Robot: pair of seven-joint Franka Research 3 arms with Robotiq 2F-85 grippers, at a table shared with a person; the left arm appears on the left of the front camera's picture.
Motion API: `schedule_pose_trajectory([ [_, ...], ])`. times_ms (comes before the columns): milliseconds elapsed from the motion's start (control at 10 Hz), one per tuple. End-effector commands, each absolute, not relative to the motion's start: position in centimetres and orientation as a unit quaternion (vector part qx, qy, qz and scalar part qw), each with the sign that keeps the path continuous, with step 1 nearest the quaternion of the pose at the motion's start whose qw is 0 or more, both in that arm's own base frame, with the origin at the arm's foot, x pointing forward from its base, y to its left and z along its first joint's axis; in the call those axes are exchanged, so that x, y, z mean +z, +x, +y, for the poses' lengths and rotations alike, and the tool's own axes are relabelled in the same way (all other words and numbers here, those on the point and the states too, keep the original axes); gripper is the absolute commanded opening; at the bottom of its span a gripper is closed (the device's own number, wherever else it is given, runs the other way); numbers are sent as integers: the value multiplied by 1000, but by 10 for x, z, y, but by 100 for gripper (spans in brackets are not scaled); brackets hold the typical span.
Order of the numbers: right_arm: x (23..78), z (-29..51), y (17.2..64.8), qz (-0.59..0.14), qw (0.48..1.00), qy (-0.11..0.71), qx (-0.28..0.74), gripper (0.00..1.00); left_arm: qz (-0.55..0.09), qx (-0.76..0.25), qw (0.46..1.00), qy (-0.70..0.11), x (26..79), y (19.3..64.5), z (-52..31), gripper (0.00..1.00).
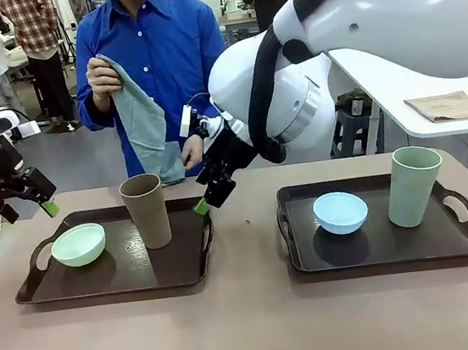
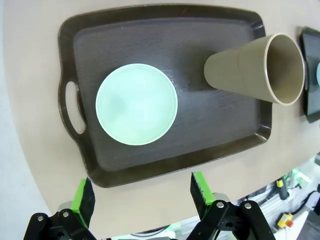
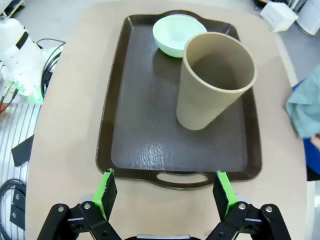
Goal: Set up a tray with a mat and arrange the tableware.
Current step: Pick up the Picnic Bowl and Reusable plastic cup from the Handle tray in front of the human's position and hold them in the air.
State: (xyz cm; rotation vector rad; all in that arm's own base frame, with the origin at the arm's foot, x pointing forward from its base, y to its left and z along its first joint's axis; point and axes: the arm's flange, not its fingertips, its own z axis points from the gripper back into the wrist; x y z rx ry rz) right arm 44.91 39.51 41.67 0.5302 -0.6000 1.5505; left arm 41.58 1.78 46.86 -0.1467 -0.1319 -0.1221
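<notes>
Presently, two dark trays sit side by side on the worktop (image 1: 253, 326). The left tray (image 1: 126, 272) carries a pale green bowl (image 1: 78, 244) and a brown cup (image 1: 146, 210). The right tray (image 1: 380, 251) carries a light blue bowl (image 1: 340, 211) and a pale green cup (image 1: 415, 185). All four pieces stand upright. No mat lies under any of them: the grey-green mat (image 1: 144, 122) hangs from the grip of the person (image 1: 150, 49) at the far side. The right hand (image 1: 205, 202) reaches across the middle and hovers above the inner handle of the left tray, fingers spread wide and empty. Its wrist view has that handle (image 3: 181, 177) just beyond the pads, with the brown cup farther along. The left hand (image 1: 26, 209) hangs off the outer end of the same tray, also wide and empty. Judged from this layout, the step in hand is clearing the left tray so the mat can go down, and the brown cup is the nearer candidate for the right hand. The cup is tall and narrows toward its base, so it would tip easily. A sound approach brings the open fingers level to either side of its wall, closes squarely and lifts straight up, keeping clear of the tray rim. The bowl sits apart from the cup, so there should be room to do this without touching it.
</notes>
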Motion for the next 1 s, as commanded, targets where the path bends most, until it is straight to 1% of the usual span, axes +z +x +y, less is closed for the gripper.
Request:
schedule_pose_trajectory([
  [0,417,384,439,-275,642,231,678,100,-70,-59,994,-67,473,413,22,100],
  [100,417,384,439,-275,642,231,678,100,-70,-59,994,-67,473,413,22,100],
  [200,422,391,449,-268,644,229,679,100,-70,-59,994,-67,473,413,22,100],
  [300,407,393,472,-283,613,260,690,100,-70,-59,993,-73,472,415,20,100],
  [400,393,397,494,-299,594,279,693,100,-52,-56,994,-81,467,431,19,100],
  [500,384,401,506,-311,587,288,689,100,-55,-57,993,-88,457,435,22,100],
  [700,373,415,528,-347,561,299,690,100,-67,-74,994,-42,435,447,26,100],
  [800,368,423,537,-354,551,307,690,100,-69,-86,994,-23,426,454,26,100],
  [900,358,433,543,-340,555,325,686,100,-77,-84,993,-17,412,454,28,100],
])
